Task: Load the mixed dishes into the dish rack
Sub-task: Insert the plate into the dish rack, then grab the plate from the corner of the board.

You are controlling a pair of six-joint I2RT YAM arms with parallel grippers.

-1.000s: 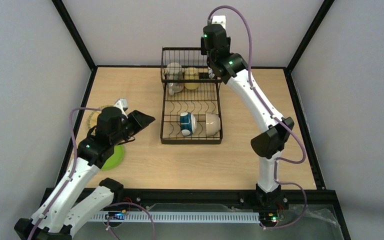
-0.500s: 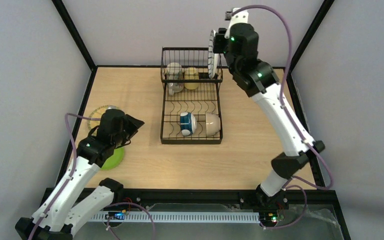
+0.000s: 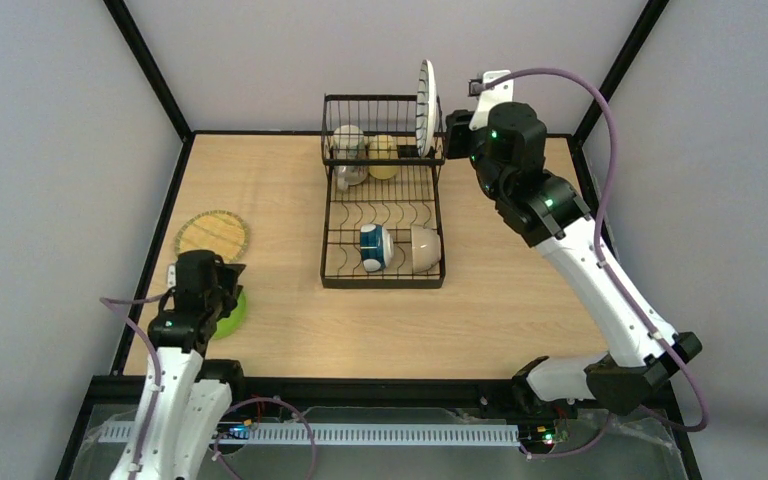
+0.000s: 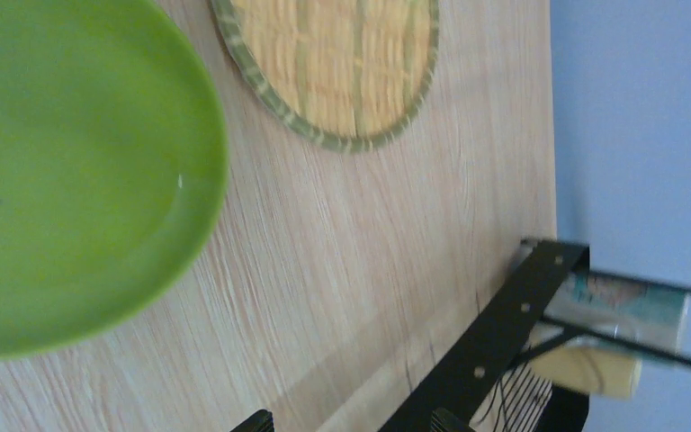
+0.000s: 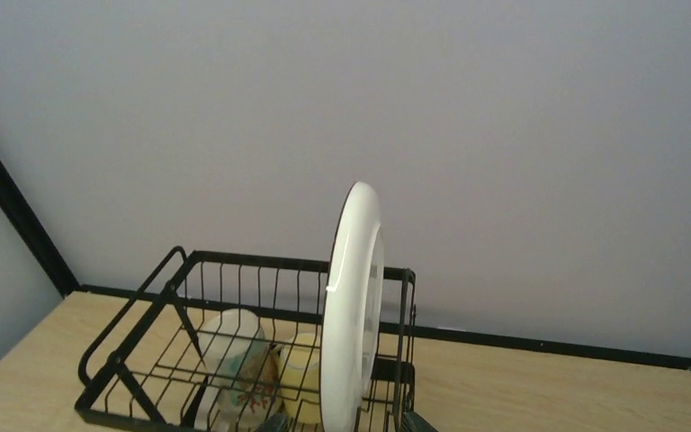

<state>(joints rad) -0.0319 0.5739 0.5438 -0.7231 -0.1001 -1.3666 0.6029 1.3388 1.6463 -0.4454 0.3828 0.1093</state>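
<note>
The white plate with dark radial stripes (image 3: pixel 426 100) stands on edge in the back right corner of the black dish rack (image 3: pixel 335 215). My right gripper (image 3: pixel 442 128) is part open, just right of it. In the right wrist view the white plate (image 5: pixel 353 306) sits ahead of that gripper's (image 5: pixel 346 423) fingers. My left gripper (image 3: pixel 226 290) is open and holds nothing, low over the lime-green plate (image 3: pixel 232 318), which fills the left wrist view's left side (image 4: pixel 72 180). The yellow woven-look plate (image 3: pixel 212 235) lies behind it. Two mugs (image 3: pixel 365 152) and two small bowls (image 3: pixel 400 248) are in the rack.
The rack's raised basket (image 5: pixel 144 342) holds the beige mug (image 5: pixel 234 360) and the yellow mug (image 5: pixel 306 373), just left of the racked plate. Black frame posts (image 3: pixel 150 60) border the table at the back corners. A black rack bar (image 4: pixel 495 351) lies ahead of the left fingers.
The right arm has moved away from the striped plate in the basket, toward the near right. The left arm has drawn back toward the near left, uncovering the woven plate, and opened a little wider.
</note>
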